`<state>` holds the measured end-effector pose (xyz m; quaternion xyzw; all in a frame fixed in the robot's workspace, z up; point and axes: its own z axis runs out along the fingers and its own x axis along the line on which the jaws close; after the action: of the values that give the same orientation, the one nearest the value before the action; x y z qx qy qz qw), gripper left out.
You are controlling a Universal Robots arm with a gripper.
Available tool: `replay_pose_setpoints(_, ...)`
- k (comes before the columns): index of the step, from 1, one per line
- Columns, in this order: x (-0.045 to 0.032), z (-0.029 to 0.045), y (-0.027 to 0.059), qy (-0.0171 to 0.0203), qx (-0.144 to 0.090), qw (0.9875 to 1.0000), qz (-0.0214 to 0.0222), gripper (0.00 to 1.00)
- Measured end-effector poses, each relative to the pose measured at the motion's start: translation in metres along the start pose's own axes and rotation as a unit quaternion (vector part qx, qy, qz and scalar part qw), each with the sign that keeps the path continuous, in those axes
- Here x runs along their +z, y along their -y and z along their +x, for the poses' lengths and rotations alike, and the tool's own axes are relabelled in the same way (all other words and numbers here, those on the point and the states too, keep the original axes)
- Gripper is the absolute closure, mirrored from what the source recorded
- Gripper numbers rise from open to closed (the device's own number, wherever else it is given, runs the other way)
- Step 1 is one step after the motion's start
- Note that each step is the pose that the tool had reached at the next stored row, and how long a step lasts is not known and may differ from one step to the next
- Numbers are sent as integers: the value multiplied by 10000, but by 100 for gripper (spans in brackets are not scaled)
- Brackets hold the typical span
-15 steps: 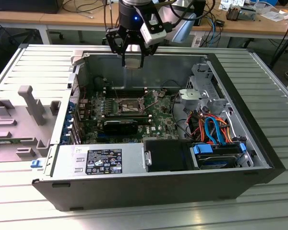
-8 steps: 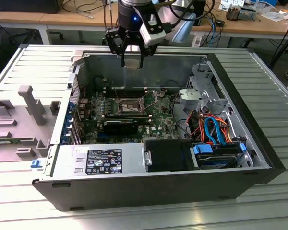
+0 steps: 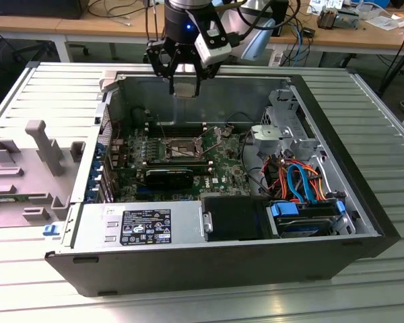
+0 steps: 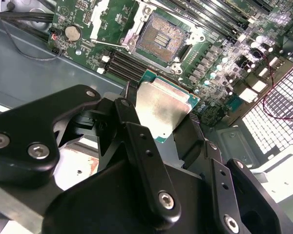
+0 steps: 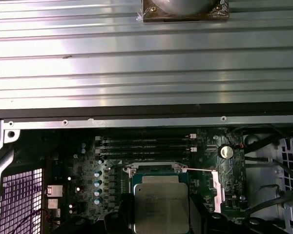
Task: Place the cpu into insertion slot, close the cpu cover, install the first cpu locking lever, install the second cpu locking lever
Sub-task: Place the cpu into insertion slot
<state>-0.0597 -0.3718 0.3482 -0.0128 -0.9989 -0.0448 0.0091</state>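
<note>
Claw (image 3: pixel 186 87) clamped on the cpu (image 4: pixel 163 109) at two opposite edges, silver-grey top facing the second wrist view, chip held in the air above open computer case (image 3: pixel 188 266), insertion slot (image 4: pixel 158 39) uncovered on green motherboard (image 3: pixel 225 171) below, case on slatted metal worktop (image 3: pixel 377 108).

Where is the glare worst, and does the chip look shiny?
In the second wrist view the cpu glints bright silver; in the first wrist view the ribbed table glares in white bands; in the exterior view its near edge shines too.
</note>
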Motion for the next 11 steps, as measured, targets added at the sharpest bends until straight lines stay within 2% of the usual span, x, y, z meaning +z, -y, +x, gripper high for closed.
replay_pose_setpoints(11,10,23,15,0,0,10000,0,45)
